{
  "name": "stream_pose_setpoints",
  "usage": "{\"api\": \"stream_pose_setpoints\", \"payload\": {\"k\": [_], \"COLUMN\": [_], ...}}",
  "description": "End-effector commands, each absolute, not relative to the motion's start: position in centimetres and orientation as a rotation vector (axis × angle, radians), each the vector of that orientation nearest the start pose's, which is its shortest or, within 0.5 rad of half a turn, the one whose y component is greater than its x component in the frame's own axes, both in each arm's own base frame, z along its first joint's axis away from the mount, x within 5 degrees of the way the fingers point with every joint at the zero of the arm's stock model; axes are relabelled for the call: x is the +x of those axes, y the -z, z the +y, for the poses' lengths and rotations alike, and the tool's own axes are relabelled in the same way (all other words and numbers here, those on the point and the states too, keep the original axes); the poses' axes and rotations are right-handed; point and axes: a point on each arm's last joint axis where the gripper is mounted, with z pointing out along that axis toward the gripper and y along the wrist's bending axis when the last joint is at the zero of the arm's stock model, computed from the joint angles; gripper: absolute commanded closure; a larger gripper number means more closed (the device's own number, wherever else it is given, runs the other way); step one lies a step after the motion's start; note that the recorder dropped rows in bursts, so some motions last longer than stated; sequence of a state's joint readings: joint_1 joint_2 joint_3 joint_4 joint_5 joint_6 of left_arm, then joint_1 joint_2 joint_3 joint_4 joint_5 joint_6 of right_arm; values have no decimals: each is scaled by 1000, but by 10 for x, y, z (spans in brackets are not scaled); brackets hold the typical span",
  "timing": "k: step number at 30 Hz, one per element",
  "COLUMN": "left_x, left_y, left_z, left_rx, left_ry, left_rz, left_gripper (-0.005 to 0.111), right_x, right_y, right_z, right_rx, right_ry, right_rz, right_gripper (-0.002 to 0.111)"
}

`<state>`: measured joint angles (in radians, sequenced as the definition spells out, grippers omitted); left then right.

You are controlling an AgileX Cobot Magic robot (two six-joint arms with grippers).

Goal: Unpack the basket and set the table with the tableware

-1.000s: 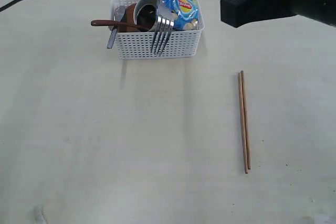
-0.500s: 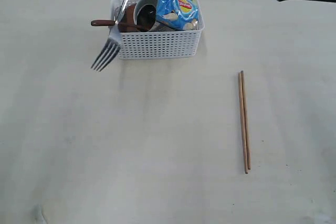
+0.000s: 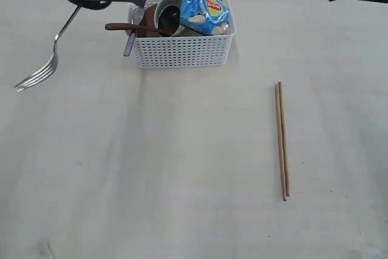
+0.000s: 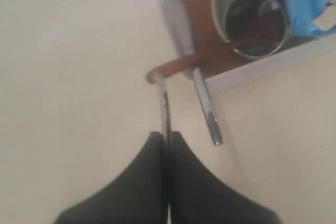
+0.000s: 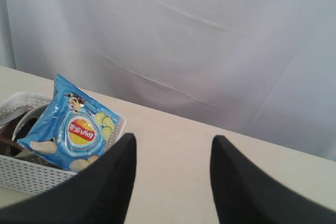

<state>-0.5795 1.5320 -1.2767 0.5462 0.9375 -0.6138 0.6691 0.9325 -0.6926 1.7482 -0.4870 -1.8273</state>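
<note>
My left gripper (image 3: 85,1) is shut on the handle of the steel fork (image 3: 47,65), which hangs tilted over the table (image 3: 182,168) left of the basket, tines low. In the left wrist view the fingers (image 4: 152,171) pinch the fork handle (image 4: 165,103). The white basket (image 3: 182,51) holds the steel cup (image 4: 257,22) inside the cream bowl (image 3: 165,1), the brown plate (image 4: 202,19), the wooden spoon (image 3: 130,27) and the knife (image 3: 130,42). The chopsticks (image 3: 282,141) lie on the table at the right. My right gripper (image 5: 173,145) is open and empty, raised right of the basket.
A blue snack bag (image 3: 205,3) stands in the basket's right end and also shows in the right wrist view as the bag (image 5: 71,127). The spoon and knife handles stick out over the basket's left rim. A pale curtain (image 5: 210,40) backs the table.
My left gripper has carried the fork from in front of the basket out to the left and lower over the table. The right arm has pulled back to the upper right.
</note>
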Motion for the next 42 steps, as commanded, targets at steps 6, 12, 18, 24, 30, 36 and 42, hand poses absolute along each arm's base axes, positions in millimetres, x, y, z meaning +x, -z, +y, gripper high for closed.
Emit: {"api": "stream_pose_setpoints", "payload": {"k": [6,12,18,24,30,36,42], "left_x": [257,255,265,274,285,291,296], "left_y": [-305,-267,-218,-200,-185,-163,-140], "left_z": [-193,-226,-241,-258,-264,-262,-263], "left_rx": [158,212,285,304,317,252,201], "left_ry": [-524,-572,-706,-696,-726,-772,-830], "left_rz": [2378,2394,2457,2536,2551,2568,2530], "left_gripper": [107,107,107,107,107,107,107], "right_x": [170,168,168,166,166,166,166], "right_y": [-308,-306,-306,-297,-294,-293,-293], "right_z": [81,78,78,77,77,77,77], "right_rx": [-335,-324,-315,-316,-312,-310,-310], "right_ry": [24,22,16,19,17,16,16], "right_rz": [1828,1831,1832,1855,1865,1868,1868], "right_gripper": [64,64,64,64,64,64,64]}}
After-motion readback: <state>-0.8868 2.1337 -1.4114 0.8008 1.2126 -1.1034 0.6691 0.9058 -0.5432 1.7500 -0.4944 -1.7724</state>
